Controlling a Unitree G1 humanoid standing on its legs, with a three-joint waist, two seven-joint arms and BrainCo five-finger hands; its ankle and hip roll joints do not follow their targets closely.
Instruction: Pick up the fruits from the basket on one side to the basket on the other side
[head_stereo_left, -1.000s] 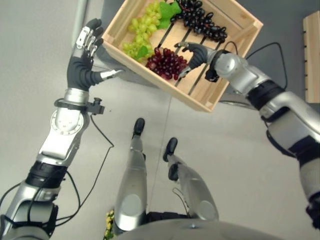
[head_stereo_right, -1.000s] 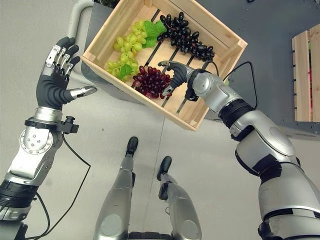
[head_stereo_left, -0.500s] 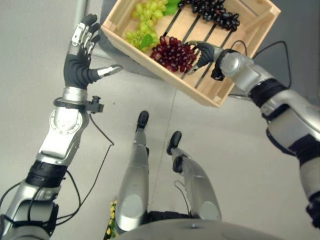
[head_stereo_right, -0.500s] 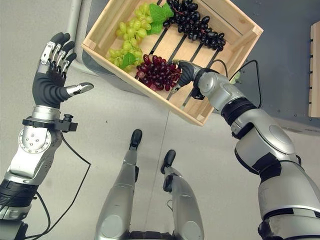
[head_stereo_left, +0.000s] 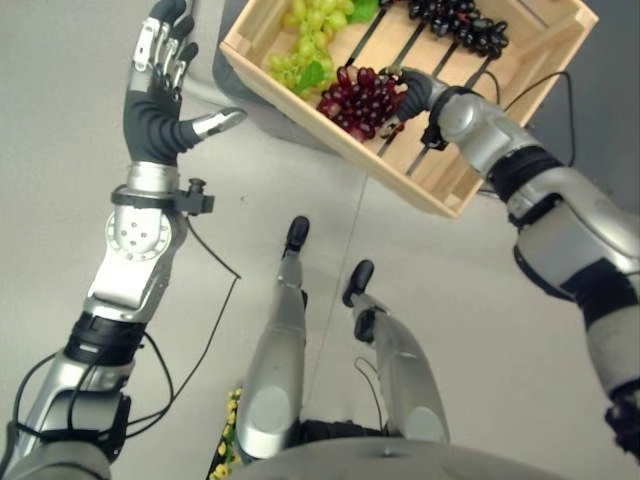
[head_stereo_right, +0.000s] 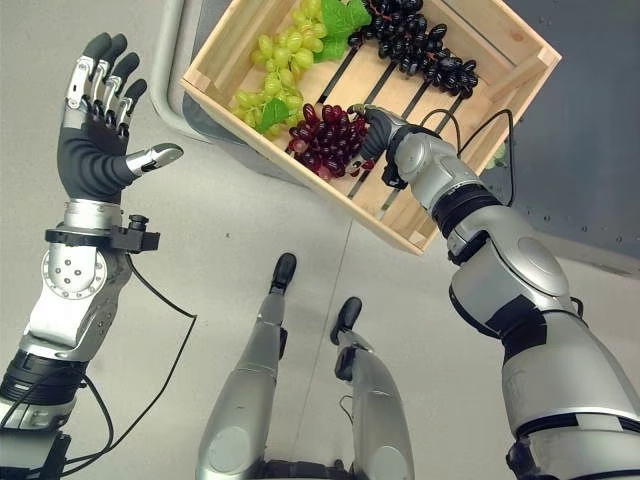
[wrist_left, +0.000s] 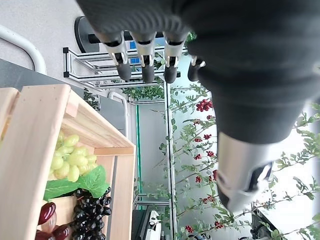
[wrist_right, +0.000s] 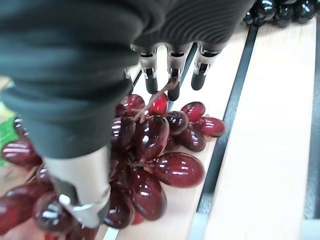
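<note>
Right eye view: a slatted wooden crate (head_stereo_right: 500, 95) holds three grape bunches: one green bunch (head_stereo_right: 272, 75), one black bunch (head_stereo_right: 415, 40), one red bunch (head_stereo_right: 328, 140). The right hand (head_stereo_right: 380, 130) lies over the red bunch, fingers and thumb straight around it, stem by the fingertips (wrist_right: 173, 92). The left hand (head_stereo_right: 95, 150) hovers beside the crate, fingers spread, holding nothing.

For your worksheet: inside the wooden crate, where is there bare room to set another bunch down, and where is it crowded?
Free: the bare slats of the wooden crate between the black grapes and the crate's near rim, beyond the right hand. Crowded: the opposite side, where the green grapes and red grapes lie close together, with the right hand at the red bunch.
</note>
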